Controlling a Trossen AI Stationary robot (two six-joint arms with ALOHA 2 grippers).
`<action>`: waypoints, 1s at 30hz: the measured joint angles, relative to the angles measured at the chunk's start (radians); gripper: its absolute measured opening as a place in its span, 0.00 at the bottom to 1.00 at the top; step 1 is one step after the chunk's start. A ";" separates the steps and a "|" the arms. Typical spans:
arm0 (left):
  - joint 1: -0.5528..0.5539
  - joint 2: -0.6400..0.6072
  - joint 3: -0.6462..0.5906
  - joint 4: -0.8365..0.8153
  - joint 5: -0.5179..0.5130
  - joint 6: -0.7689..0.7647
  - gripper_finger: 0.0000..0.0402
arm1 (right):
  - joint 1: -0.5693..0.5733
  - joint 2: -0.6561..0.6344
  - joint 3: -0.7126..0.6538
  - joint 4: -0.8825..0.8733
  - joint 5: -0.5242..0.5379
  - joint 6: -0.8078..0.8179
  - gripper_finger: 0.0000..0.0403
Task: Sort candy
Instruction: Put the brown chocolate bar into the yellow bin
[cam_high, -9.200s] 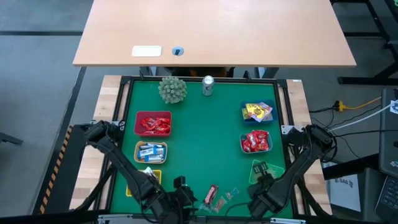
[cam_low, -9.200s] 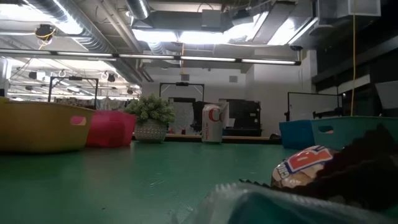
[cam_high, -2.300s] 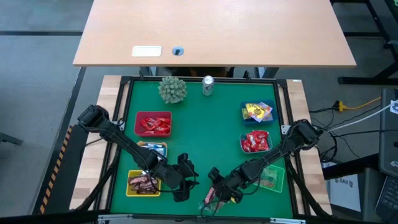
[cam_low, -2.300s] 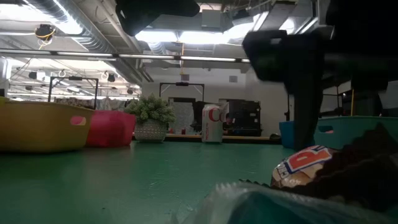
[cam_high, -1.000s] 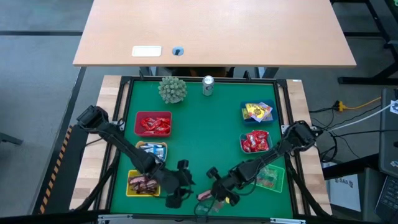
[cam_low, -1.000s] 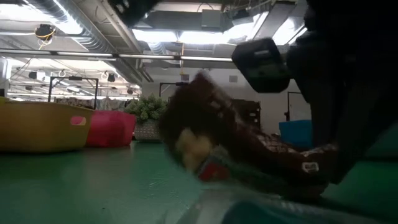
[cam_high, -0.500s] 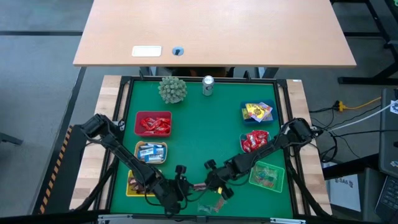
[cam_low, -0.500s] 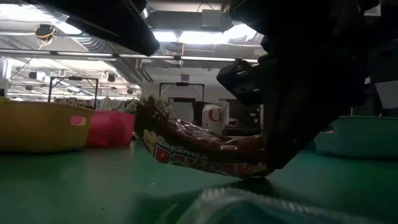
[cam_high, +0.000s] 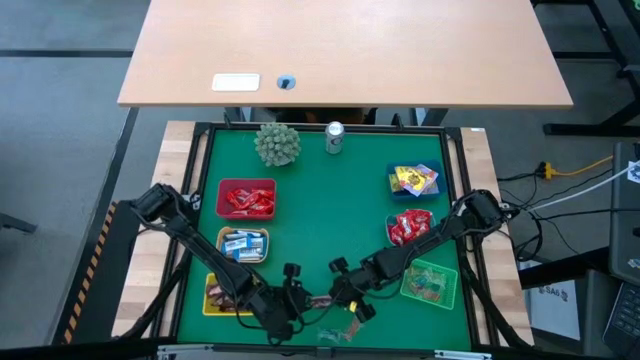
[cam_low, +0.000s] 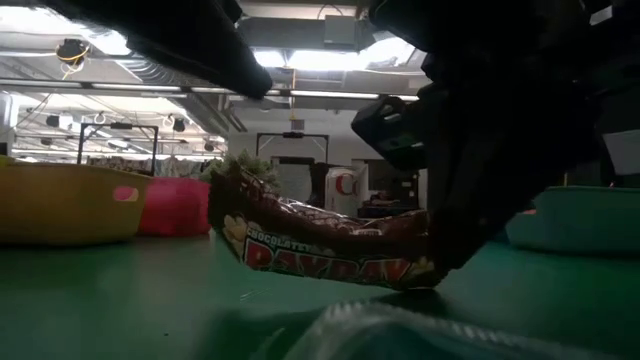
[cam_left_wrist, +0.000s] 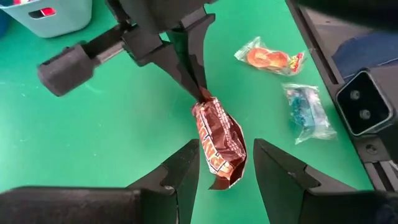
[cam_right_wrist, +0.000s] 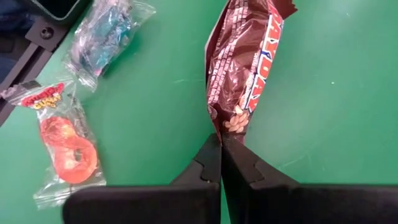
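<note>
Handover step: right gripper (cam_right_wrist: 221, 155) pinches brown candy bar (cam_left_wrist: 217, 140) shut; left gripper (cam_left_wrist: 227, 165) open around it, should close next.

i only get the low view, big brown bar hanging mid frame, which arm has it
Observer: The right tool has it, pinched shut on one end of the brown candy bar.
Operator: wheres the left one
Observer: The left tool is open, a finger on either side of the bar's free end, not closed on it.
Operator: anything loose near it on the mat
Observer: Two clear-wrapped sweets lie beside it: a red ring candy and a blue candy.
Operator: which basket has brown ones
Observer: The yellow basket, near the left arm.
</note>
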 joint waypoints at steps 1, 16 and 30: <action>0.001 0.007 0.000 0.003 0.000 0.000 0.34 | 0.000 0.000 0.000 0.000 0.000 0.010 0.00; 0.004 0.099 0.000 0.005 -0.005 -0.001 0.34 | -0.006 -0.001 0.000 0.015 0.001 0.024 0.00; 0.040 0.099 0.000 0.005 0.002 0.000 0.34 | -0.018 -0.002 0.000 0.021 0.035 0.102 0.00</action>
